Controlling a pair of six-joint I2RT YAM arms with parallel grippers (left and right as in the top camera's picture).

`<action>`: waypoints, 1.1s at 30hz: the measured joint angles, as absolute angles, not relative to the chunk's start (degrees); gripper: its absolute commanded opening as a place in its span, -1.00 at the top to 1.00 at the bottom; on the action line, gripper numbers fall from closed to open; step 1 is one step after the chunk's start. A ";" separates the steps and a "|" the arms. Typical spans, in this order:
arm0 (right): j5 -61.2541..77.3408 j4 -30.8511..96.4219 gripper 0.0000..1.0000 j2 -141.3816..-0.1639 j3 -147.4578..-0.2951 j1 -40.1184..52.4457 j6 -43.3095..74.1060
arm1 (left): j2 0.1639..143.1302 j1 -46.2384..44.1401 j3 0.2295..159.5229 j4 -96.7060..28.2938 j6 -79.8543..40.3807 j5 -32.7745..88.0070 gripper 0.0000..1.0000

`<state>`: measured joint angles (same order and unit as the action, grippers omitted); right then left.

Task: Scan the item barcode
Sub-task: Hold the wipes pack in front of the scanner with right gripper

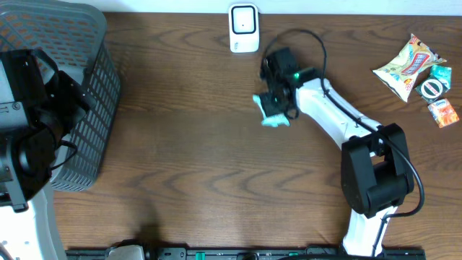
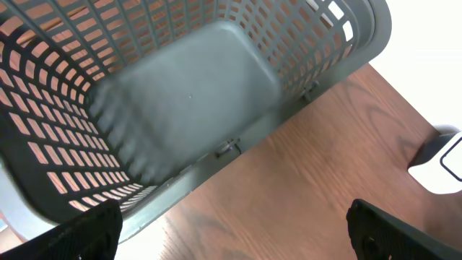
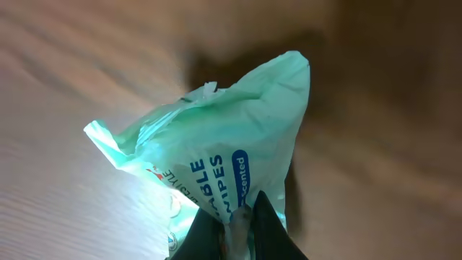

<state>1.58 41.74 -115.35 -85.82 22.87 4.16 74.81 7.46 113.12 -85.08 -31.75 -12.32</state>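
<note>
A mint-green pack of wipes point(image 1: 272, 113) with blue lettering hangs just above the table, in the middle toward the back. My right gripper point(image 1: 279, 96) is shut on its edge. In the right wrist view the pack point(image 3: 231, 137) fills the centre, and the right gripper point(image 3: 234, 211) pinches its lower edge between two dark fingers. No barcode shows on the visible face. The white scanner point(image 1: 244, 27) stands upright at the back edge, a short way behind and left of the pack. My left gripper point(image 2: 232, 235) is open beside the basket, with nothing between its fingers.
A grey mesh basket point(image 1: 79, 87) stands at the far left, seen empty in the left wrist view point(image 2: 188, 94). At the back right lie a snack bag point(image 1: 404, 66), a round tin point(image 1: 433, 88) and an orange packet point(image 1: 442, 113).
</note>
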 measured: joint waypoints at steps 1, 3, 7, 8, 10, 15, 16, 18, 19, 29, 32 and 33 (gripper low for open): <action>1.56 40.14 0.97 -115.37 -87.68 23.00 4.27 | 74.81 7.46 113.12 -85.10 -31.75 -12.32 -0.95; 1.50 36.32 0.97 -115.37 -90.50 23.00 4.36 | 74.81 7.46 113.12 -85.08 -31.75 -12.32 -0.96; 1.02 28.82 0.98 -115.37 -95.13 23.03 4.95 | 74.81 7.46 113.12 -85.10 -31.75 -12.32 -0.96; 0.82 26.41 0.98 -115.37 -95.98 23.03 5.23 | 74.81 7.46 113.12 -85.10 -31.75 -12.32 -0.96; 0.62 22.39 0.98 -115.37 -96.88 23.00 6.15 | 74.78 7.46 113.12 -85.10 -31.75 -12.32 -0.95; -0.16 14.15 0.98 -116.09 -99.50 23.00 7.70 | 74.81 7.46 113.12 -85.08 -31.75 -12.32 -0.95; -0.40 13.43 0.98 -116.86 -101.03 23.00 7.88 | 74.81 7.46 113.12 -85.10 -31.75 -12.32 -0.96; -0.95 13.15 0.98 -119.70 -105.95 23.00 8.12 | 74.81 7.46 113.12 -85.08 -31.75 -12.32 -0.96; -1.19 13.32 0.98 -121.51 -108.55 23.00 8.10 | 74.81 7.46 113.12 -85.08 -31.75 -12.32 -0.95; -6.22 10.92 0.98 -140.31 -124.75 22.94 3.77 | 74.81 7.46 113.12 -85.10 -31.75 -12.32 -0.95; -7.57 10.39 0.98 -142.37 -124.75 22.94 2.59 | 74.81 7.46 113.12 -85.10 -31.75 -12.32 -0.96; -7.79 10.20 0.98 -142.65 -124.75 22.94 2.39 | 74.81 7.46 113.12 -85.08 -31.75 -12.32 -0.96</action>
<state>-7.79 10.20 -142.65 -124.75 22.94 2.39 74.81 7.46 113.12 -85.08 -31.75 -12.32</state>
